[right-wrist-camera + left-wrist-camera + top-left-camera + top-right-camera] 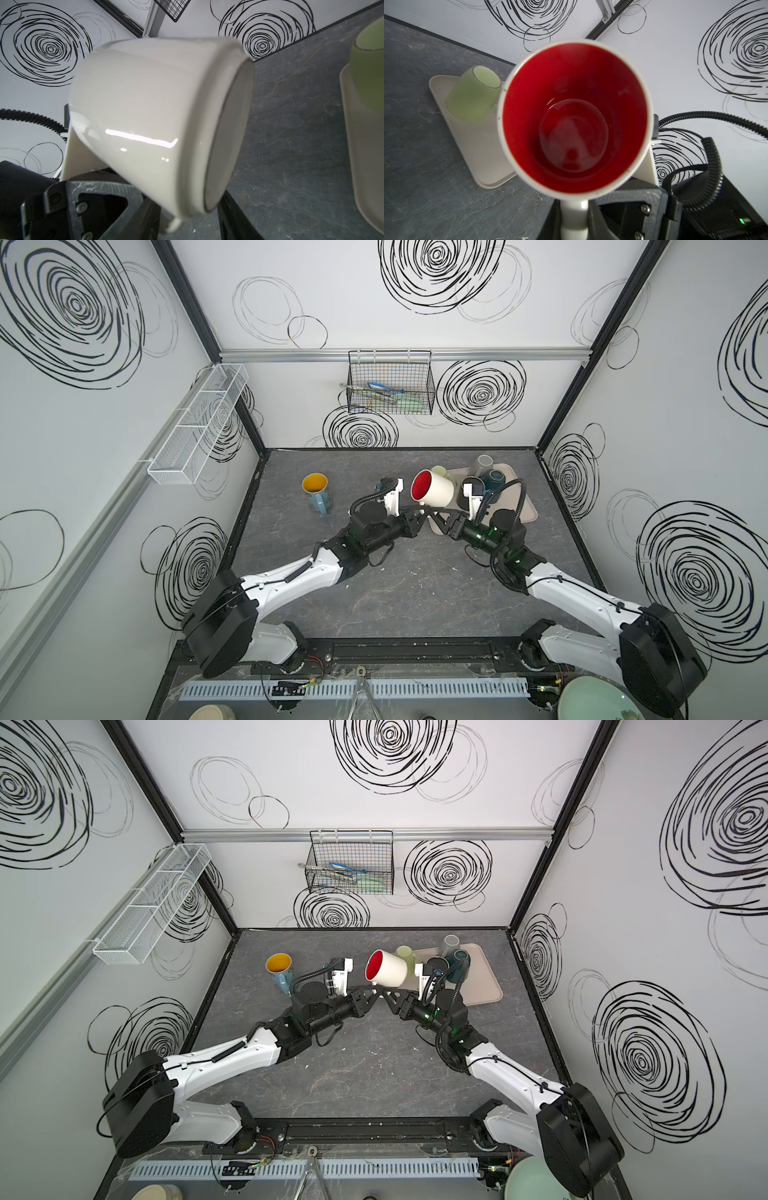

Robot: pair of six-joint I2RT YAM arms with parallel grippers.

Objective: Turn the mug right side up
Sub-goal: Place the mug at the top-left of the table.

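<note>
Since the glazed mug point(435, 490) looks stiff, slick and breakable, its handle point(574, 216) is the surest hold — the left end effector point(419, 512) pinches it, mug aloft on its side at the worktop's point(395, 593) 12 o'clock; the right end effector point(435, 514) stands parted.

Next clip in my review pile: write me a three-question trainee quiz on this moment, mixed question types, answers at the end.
1. True or false: the white mug is held with its mouth facing straight down.
2. The mug's inside is: A) red B) yellow C) green.
3. Fill in: the ___ claw is shut on the mug's handle.

Key:
1. False. It hangs in the air on its side, mouth turned sideways toward the left arm.
2. A.
3. Left. In the left wrist view the left claw pinches the handle.
</note>
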